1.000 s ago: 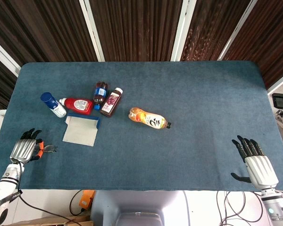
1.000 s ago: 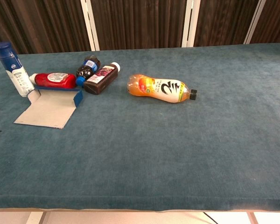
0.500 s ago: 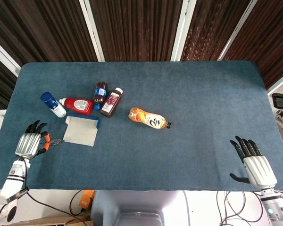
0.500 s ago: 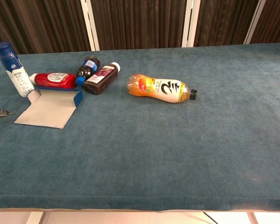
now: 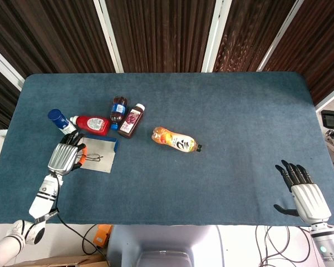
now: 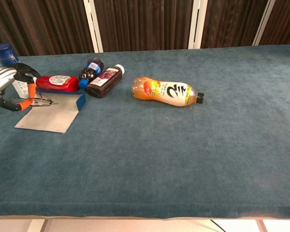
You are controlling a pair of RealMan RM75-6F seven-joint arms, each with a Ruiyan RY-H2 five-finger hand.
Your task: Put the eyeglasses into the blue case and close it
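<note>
Blue-cloth table (image 5: 239,111): blue case (image 5: 96,155) lies open, grey lining up. Left hand (image 5: 65,157) at case's left edge, pinching eyeglasses (image 5: 93,158) over lining; whether they touch it, cannot tell. Judged: glasses not yet released, lid not yet closed. Right hand (image 5: 301,190) far right of case, fingers spread, holding nothing. Five bottles behind and right of case: orange drink (image 5: 176,140), red (image 5: 92,124), dark juice (image 5: 132,120), cola (image 5: 118,108), blue-capped white (image 5: 61,122). One case, one pair of glasses.
</note>
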